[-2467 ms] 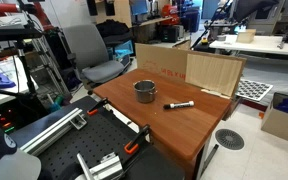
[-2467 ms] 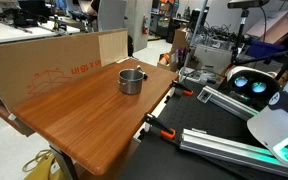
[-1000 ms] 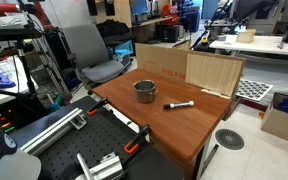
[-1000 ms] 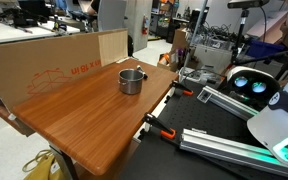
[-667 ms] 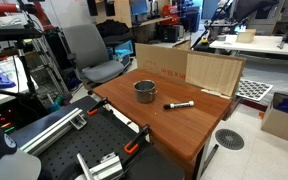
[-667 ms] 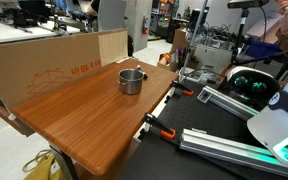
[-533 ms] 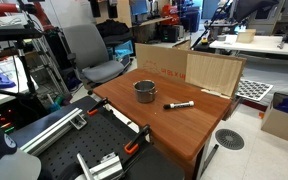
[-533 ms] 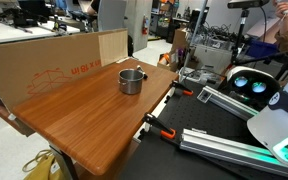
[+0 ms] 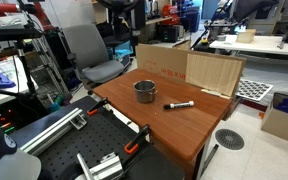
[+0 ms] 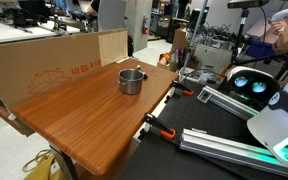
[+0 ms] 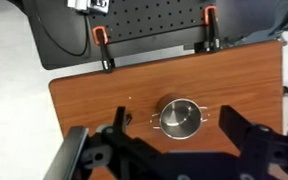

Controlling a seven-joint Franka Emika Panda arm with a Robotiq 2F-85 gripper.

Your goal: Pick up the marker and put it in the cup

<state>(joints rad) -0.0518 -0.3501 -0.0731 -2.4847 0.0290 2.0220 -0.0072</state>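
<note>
The grey metal cup (image 9: 144,91) stands on the wooden table (image 9: 174,130); it also shows in the other exterior view (image 10: 131,80). The black marker (image 9: 179,104) lies flat on the table a short way beside the cup. In the wrist view I look straight down: the cup (image 11: 180,116) sits between my two dark fingers, far below them. My gripper (image 11: 176,123) is open and empty. The left finger (image 11: 117,135) hides most of the marker; only a small dark bit shows beside it.
A cardboard wall (image 9: 199,68) stands along the table's back edge (image 10: 54,62). Orange clamps (image 11: 101,40) grip the edge nearest the robot. An office chair (image 9: 89,50) and cluttered benches stand beyond the table.
Cup and marker have not moved. A dark shape has come in at the top edge of an exterior view above the table.
</note>
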